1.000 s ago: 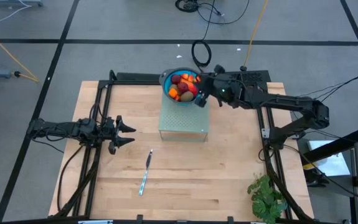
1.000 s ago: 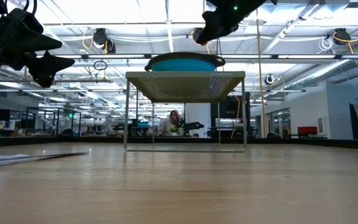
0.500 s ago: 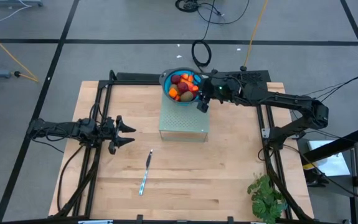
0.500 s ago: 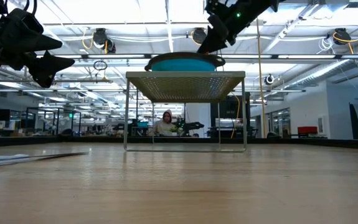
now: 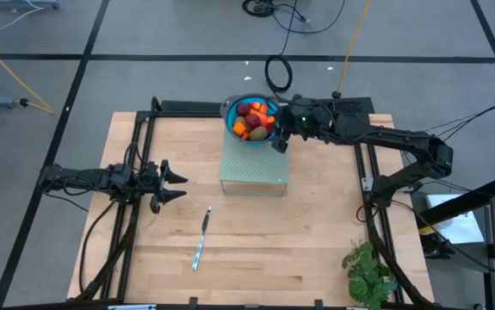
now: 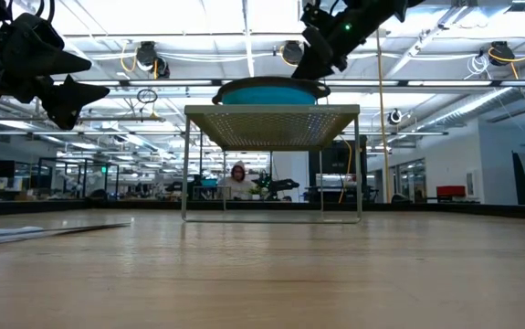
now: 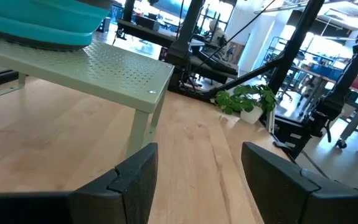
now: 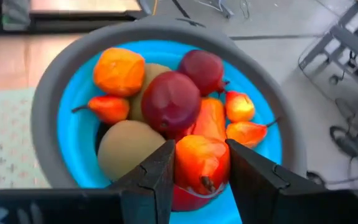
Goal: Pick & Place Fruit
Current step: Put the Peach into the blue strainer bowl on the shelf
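The fruit lies piled in a blue bowl with a grey rim (image 8: 48, 99) (image 5: 228, 110), which stands on a pale green perforated stand (image 5: 254, 172) (image 6: 271, 123). The pile holds two dark maroon balls (image 8: 170, 102), an olive-brown oval (image 8: 129, 149), an orange piece (image 8: 118, 71) and small red-orange pieces (image 8: 239, 106). My right gripper (image 8: 200, 152) (image 5: 277, 138) hangs over the bowl's right side, part open around a red-orange-yellow fruit (image 8: 200, 163). My left gripper (image 5: 178, 183) (image 7: 197, 171) waits open over the table's left part. My right gripper has the red-orange-yellow fruit (image 8: 197, 155) between its two fingers (image 8: 157, 177), one on each flank. The fingers slant down into the bowl from the table's right side.
A slim silver knife (image 5: 201, 238) lies on the wood left of centre, nearer the near edge. A green leafy plant (image 5: 369, 274) stands at the near right corner. A black frame borders the table. A person sits in the room behind (image 6: 236, 178).
My right gripper has come down slightly and tipped its fingers down toward the bowl's right side. The bowl, the stand and the knife have kept their places.
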`<action>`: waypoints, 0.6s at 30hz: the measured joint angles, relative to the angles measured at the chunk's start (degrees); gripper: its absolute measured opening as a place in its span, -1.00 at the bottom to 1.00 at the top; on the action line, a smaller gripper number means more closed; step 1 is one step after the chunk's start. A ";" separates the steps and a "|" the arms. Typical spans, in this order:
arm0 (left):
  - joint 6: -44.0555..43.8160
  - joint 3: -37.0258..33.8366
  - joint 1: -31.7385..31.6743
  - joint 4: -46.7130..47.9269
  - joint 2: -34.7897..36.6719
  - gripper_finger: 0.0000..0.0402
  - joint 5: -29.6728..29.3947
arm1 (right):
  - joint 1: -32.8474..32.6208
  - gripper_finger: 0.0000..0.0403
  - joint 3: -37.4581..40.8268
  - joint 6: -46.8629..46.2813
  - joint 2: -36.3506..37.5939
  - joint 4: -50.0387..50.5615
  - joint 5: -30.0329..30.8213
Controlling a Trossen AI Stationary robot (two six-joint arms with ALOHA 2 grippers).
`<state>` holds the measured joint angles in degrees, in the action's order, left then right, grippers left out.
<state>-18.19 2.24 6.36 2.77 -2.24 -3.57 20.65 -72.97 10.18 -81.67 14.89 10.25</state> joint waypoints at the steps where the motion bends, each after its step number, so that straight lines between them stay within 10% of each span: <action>1: 0.00 0.00 0.00 0.01 0.00 0.16 -0.01 | 0.40 -0.39 0.00 -1.34 0.00 -0.03 -0.04; 18: -0.09 0.02 -0.01 0.01 0.00 0.16 -1.65 | 3.01 -0.39 0.00 -9.97 0.00 -0.94 -4.51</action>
<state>-18.28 2.26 6.35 2.78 -2.24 -5.22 23.66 -72.97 0.21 -81.67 13.95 5.74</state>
